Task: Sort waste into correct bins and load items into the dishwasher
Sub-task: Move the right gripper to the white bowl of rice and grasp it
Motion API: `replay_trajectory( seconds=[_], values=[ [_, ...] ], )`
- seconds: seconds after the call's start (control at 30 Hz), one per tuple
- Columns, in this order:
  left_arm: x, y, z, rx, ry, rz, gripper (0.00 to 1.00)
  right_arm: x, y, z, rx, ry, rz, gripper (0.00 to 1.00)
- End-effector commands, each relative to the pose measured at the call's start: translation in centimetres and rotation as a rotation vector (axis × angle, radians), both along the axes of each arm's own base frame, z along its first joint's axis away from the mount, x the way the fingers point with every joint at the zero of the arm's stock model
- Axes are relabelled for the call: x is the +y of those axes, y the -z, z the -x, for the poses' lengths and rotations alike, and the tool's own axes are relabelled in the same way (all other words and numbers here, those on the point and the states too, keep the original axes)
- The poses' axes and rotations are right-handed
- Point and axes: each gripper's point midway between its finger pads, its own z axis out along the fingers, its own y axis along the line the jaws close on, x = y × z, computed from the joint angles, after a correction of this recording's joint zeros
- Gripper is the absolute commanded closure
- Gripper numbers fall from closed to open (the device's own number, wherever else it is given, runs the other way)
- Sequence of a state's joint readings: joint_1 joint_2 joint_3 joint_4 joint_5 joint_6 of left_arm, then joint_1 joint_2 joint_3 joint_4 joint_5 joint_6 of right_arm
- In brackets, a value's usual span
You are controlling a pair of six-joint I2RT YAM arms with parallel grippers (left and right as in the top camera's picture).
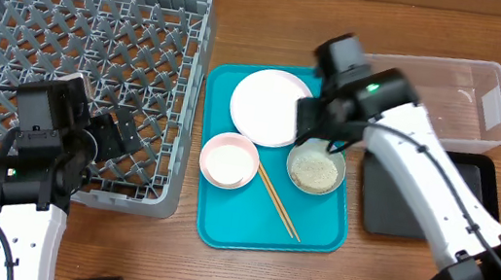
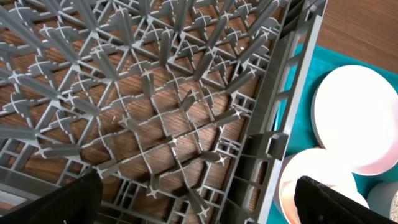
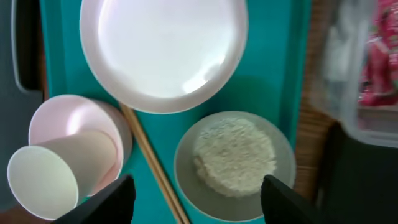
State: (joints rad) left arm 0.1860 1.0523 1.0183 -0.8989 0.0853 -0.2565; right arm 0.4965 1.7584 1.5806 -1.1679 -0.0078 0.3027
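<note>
Hovering partly open and empty, the right end effector (image 3: 199, 202) shows one blunt dark finger on each side of a round grey-white bowl (image 3: 186, 180) just below it. A lumpy mound of loose white rice (image 3: 233, 155) fills the bowl's middle. Thin wooden chopsticks (image 3: 152, 168) lie slantwise just beside the bowl, running under the rim of a smooth, glossy round white plate (image 3: 165, 50). On the far side of the chopsticks sits a pale pink bowl (image 3: 78, 115) with a small white cup (image 3: 56, 171) tipped on its side inside it. All of these rest on a flat teal tray (image 3: 273, 74).

Past the tray's edge stands a clear plastic tub (image 1: 473, 93), rectangular with rounded corners. A crumpled red printed wrapper (image 3: 379, 56) shows blurred through its wall. A shallow black tray (image 1: 384, 203) lies next to the tub, partly under the right arm.

The left end effector (image 2: 205, 208) is spread wide and also grips nothing. It hangs over the near right corner of the square grey plastic rack (image 2: 155, 81). The wooden desk (image 1: 241, 276) shows through the rack's open lattice of ribs and pegs.
</note>
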Motion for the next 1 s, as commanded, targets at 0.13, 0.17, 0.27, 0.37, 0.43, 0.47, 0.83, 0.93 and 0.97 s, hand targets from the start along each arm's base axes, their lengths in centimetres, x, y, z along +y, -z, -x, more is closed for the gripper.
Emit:
replay_trajectory(
  seconds=[0.13,0.17,0.27,0.37,0.43,0.47,0.83,0.93,0.97],
  values=[
    [0.4,-1.0,-0.5,-0.023,-0.017,-0.006,0.01,1.9,5.1,2.2,0.004,-0.015,0.030,0.41],
    [0.3,-0.9,-0.5,-0.022,-0.016,-0.005,0.00,2.0,6.0,2.3,-0.002,-0.021,0.036,0.42],
    [0.3,-0.8,-0.3,-0.014,-0.016,-0.002,0.00,2.3,8.5,3.3,0.010,-0.043,0.044,0.45],
    [0.3,-0.8,-0.3,-0.014,-0.016,-0.003,0.00,2.3,10.2,4.0,0.033,-0.048,0.057,0.48],
    [0.3,-0.8,-0.4,-0.016,-0.016,-0.003,0.00,2.3,10.8,4.1,0.038,-0.046,0.060,0.52],
    [0.3,-0.9,-0.4,-0.018,-0.016,-0.003,0.00,2.3,11.0,4.2,0.041,-0.039,0.061,0.53],
    [0.3,-0.8,-0.4,-0.016,-0.016,-0.003,0.00,2.1,11.7,4.4,0.058,0.020,0.055,0.72],
    [0.3,-0.8,-0.3,-0.014,-0.016,-0.003,0.00,1.7,12.4,4.9,0.068,0.020,0.062,0.72],
    [0.3,-0.8,-0.3,-0.014,-0.016,-0.003,0.00,1.6,12.6,5.1,0.072,0.020,0.066,0.73]
  ],
)
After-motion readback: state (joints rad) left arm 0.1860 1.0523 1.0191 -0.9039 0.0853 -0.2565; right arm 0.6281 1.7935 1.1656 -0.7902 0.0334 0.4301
